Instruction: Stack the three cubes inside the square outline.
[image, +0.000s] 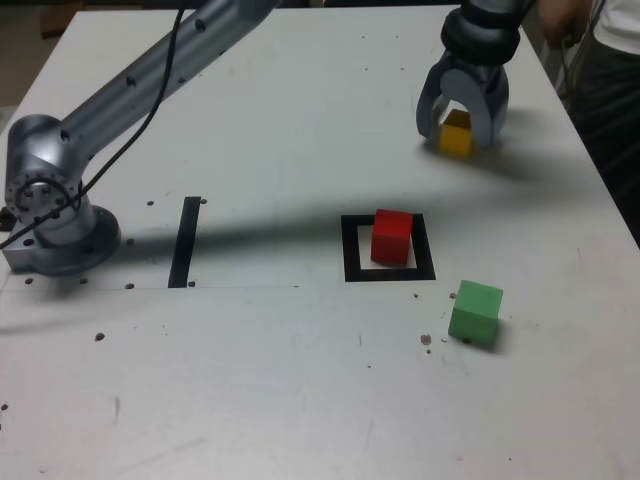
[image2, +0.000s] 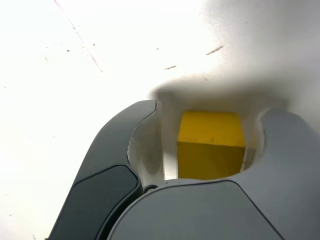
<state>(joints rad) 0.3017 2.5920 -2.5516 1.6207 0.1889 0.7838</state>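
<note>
Right now the gripper (image: 458, 133) sits in the upper right of the exterior view, pointing down at the white table (image: 280, 380); its two grey fingers (image: 430, 105) straddle the yellow cube (image: 457, 134), one on each side; the cube rests on the table between them, near the fingertips. Wrist view shows the same: yellow cube (image2: 211, 145) centred between the jaws, a thin pale gap visible on one side, the other side very close to the finger; whether the pads actually touch it, cannot tell; so fingers are partly spread around the cube, grip not confirmed.

Red cube (image: 391, 237) stands inside the square outline (image: 350, 250) at centre right of the exterior view, slightly toward the outline's upper edge, slightly turned against the border; nothing on top of it. Green cube (image: 475, 313) lies outside the outline, lower right of it, on bare table, well apart from the gripper. Black strip (image: 185, 241) lies left of centre, near the arm base (image: 50, 205) at the left edge. Small dark specks scattered over the table; a person's clothing (image: 615, 60) shows at the upper right corner.
</note>
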